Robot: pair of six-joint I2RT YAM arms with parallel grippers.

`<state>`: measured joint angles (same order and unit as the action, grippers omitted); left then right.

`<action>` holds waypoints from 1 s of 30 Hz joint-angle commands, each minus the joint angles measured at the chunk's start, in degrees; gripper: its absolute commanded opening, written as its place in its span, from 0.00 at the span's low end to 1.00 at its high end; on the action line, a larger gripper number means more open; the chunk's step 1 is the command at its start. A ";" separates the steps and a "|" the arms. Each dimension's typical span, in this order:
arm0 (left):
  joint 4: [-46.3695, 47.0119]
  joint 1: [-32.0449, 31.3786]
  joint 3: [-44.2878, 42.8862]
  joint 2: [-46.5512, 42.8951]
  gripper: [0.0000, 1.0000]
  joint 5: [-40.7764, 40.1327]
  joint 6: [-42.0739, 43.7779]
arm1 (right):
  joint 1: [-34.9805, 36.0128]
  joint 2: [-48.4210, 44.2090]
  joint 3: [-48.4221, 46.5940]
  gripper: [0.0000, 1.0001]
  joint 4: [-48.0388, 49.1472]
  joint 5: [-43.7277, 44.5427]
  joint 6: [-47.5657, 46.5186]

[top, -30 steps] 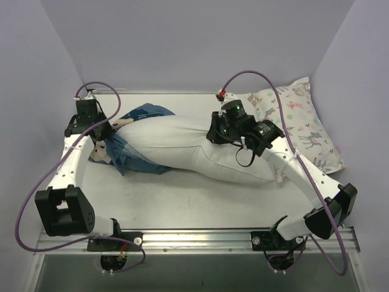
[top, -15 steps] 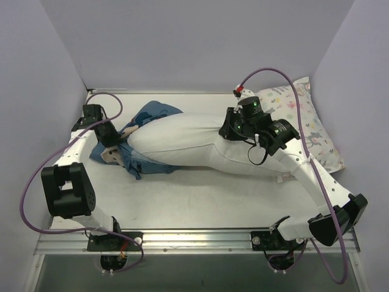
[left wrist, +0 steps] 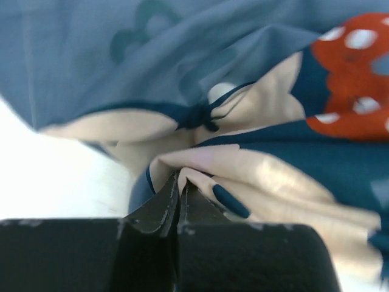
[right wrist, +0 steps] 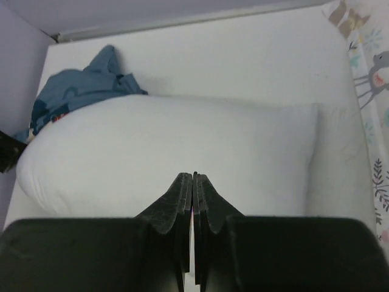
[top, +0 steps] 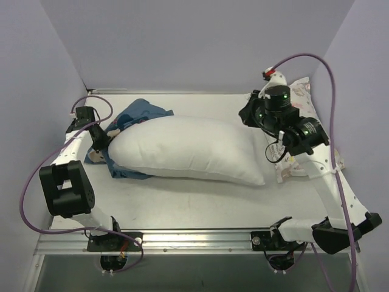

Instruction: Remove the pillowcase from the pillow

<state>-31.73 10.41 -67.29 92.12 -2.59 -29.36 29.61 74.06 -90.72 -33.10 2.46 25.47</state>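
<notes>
The plain white pillow (top: 188, 149) lies flat across the middle of the table, almost wholly bare. The dark-blue pillowcase (top: 143, 112) is bunched around and under its left end. My left gripper (top: 101, 148) is at that end, shut on a cream and blue fold of the pillowcase (left wrist: 255, 164); its tips (left wrist: 180, 177) pinch the cloth. My right gripper (top: 249, 114) hangs above the pillow's right end, shut and empty. In the right wrist view its closed tips (right wrist: 193, 176) sit over the pillow (right wrist: 182, 140), with the pillowcase (right wrist: 79, 91) at the far left.
A smaller floral and deer-print pillow (top: 304, 115) lies against the right wall, partly under my right arm; it also shows in the right wrist view (right wrist: 372, 91). Walls close the table on the left, back and right. Purple cables loop over both arms.
My right gripper let go of the pillow and rose back to the right. The pillow dropped flat. My left gripper moved down, still holding the pillowcase.
</notes>
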 commanded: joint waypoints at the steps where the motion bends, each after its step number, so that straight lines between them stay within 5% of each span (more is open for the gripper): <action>1: 1.23 3.47 0.31 1.75 0.00 -13.94 1.42 | -0.95 -3.84 -4.55 0.00 0.23 5.72 -1.13; 6: 1.75 1.90 -0.56 1.49 0.00 -8.76 2.47 | 4.48 0.36 -3.50 0.00 1.20 -0.96 -6.47; 9: 2.02 0.05 -0.48 1.40 0.00 -7.62 2.82 | 11.95 3.80 -1.66 0.28 4.17 -2.01 -12.54; 10: 2.11 -0.22 -0.22 1.31 0.00 -7.17 2.91 | 13.79 4.59 -0.87 0.55 5.23 -1.93 -13.51; 13: 2.81 -1.10 0.22 1.05 0.00 -5.76 3.52 | 22.23 7.40 1.77 0.87 10.15 -0.36 -21.15; 15: 3.16 -1.54 0.31 0.87 0.00 -4.97 3.70 | 28.82 11.44 1.25 0.98 12.35 4.29 -27.21; 21: 3.60 -2.68 -0.30 0.87 0.00 -1.55 4.32 | 38.58 27.17 -5.50 1.00 14.12 15.27 -37.41; 27: 3.69 -4.61 -1.18 1.14 0.00 -0.13 4.76 | 38.69 43.69 -13.16 1.00 12.37 27.93 -38.84; 29: 3.51 -4.70 -1.44 0.96 0.00 0.22 4.84 | 37.29 47.38 -17.03 0.88 8.68 32.42 -37.17; 30: 3.51 -4.70 -1.53 0.96 0.00 0.30 4.93 | 36.93 47.84 -17.73 0.73 7.71 33.04 -36.47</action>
<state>-29.30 6.98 -67.20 93.67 -6.76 -24.82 69.01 119.83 -104.36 -22.13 26.00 -11.07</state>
